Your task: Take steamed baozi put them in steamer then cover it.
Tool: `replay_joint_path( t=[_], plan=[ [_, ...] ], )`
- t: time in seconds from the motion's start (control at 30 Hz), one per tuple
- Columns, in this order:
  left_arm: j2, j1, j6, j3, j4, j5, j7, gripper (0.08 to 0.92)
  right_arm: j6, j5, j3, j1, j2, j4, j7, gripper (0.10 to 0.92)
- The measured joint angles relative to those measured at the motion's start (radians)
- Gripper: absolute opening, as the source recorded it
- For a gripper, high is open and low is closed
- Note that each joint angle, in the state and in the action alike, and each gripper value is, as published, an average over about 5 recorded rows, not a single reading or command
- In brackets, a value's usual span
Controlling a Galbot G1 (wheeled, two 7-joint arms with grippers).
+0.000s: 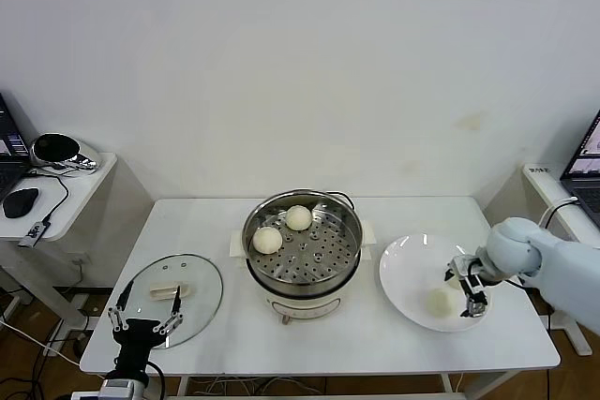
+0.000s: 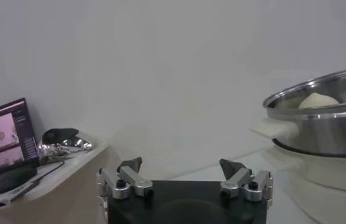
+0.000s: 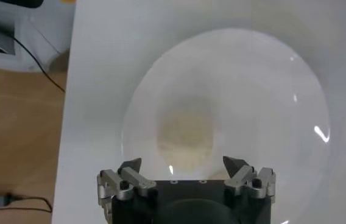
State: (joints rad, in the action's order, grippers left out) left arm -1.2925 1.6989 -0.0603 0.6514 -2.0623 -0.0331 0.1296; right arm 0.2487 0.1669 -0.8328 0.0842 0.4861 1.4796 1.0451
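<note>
The steamer (image 1: 302,248) stands mid-table, and in it lie two baozi (image 1: 267,240), (image 1: 299,218). A third baozi (image 1: 440,302) rests on the white plate (image 1: 405,269) at the right. My right gripper (image 1: 472,304) hangs open just above that plate, right beside this bun. In the right wrist view the bun (image 3: 185,137) lies just ahead of the open right gripper (image 3: 182,162), untouched. The cover (image 1: 192,278) lies flat at the table's front left. My left gripper (image 1: 147,299) stays open at the cover's near edge, holding nothing. The left wrist view shows that gripper (image 2: 182,163), the steamer (image 2: 325,131) and one baozi (image 2: 318,101).
A side table (image 1: 84,185) at the left carries a mouse (image 1: 21,200), a silver object (image 1: 58,151) and cables. A laptop (image 1: 586,170) stands on a stand at the far right. The table's front edge (image 1: 319,367) runs close below both grippers.
</note>
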Motion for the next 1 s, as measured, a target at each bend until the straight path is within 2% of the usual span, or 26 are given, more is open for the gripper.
replay_joint_path(
  t=[0.27, 0.7, 1.0],
  plan=[
    [-0.001, -0.002, 0.0, 0.002, 0.003, 0.0, 0.0, 0.823, 0.0, 0.012, 0.026, 0.042, 0.057, -0.06, -0.022, 0.805],
    [-0.002, -0.002, 0.0, 0.003, 0.003, 0.001, 0.001, 0.823, 0.004, 0.018, 0.043, 0.056, 0.096, -0.094, -0.016, 0.634],
    [0.005, -0.006, 0.001, 0.0, 0.002, 0.003, 0.001, 0.823, -0.012, -0.024, 0.041, -0.017, 0.073, -0.081, 0.027, 0.628]
  ],
)
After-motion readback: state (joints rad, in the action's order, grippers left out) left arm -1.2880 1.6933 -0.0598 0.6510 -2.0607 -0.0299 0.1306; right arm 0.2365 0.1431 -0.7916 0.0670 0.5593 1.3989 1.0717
